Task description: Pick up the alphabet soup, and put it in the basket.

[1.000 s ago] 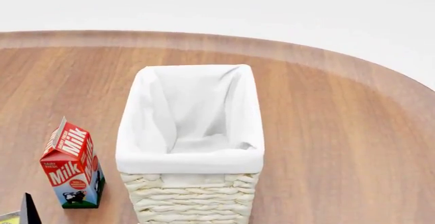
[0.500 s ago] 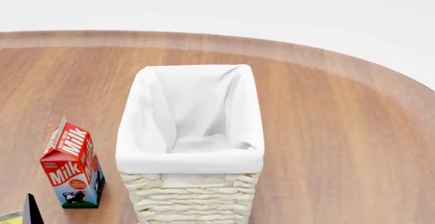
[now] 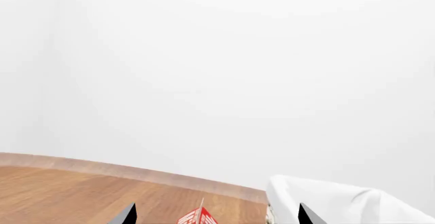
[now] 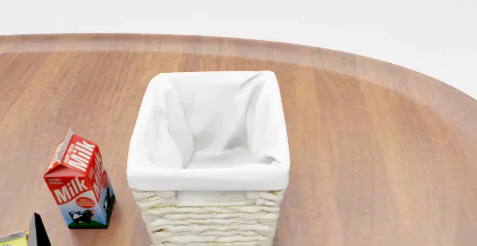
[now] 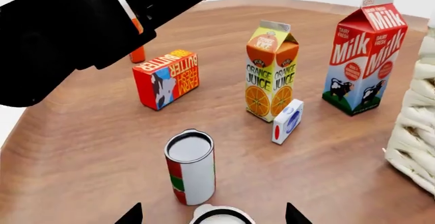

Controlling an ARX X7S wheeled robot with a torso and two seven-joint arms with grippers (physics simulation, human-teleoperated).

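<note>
In the right wrist view, a can's plain white-grey top (image 5: pixel 221 217) with a dark rim shows at the frame edge, between the fingertips of my open right gripper (image 5: pixel 212 215). Its label is hidden, so I take it for the alphabet soup by its top only. The red-and-green can (image 5: pixel 191 166) stands upright just beyond it. The cream wicker basket (image 4: pixel 209 223) with white cloth lining stands mid-table; its side also shows in the right wrist view (image 5: pixel 416 137). My left gripper (image 3: pixel 216 216) is open and empty, above the table and level with the milk carton's top. One of its fingertips (image 4: pixel 36 232) shows in the head view.
A milk carton (image 4: pixel 80 181) stands left of the basket and also shows in the right wrist view (image 5: pixel 365 56). An orange juice carton (image 5: pixel 272 74), a small white box (image 5: pixel 288 121) and a butter box (image 5: pixel 166 79) stand beyond the cans. My black left arm (image 5: pixel 68 35) hangs over them.
The dark fingertip at the head view's lower left has crept slightly to the right. Nothing else has moved.
</note>
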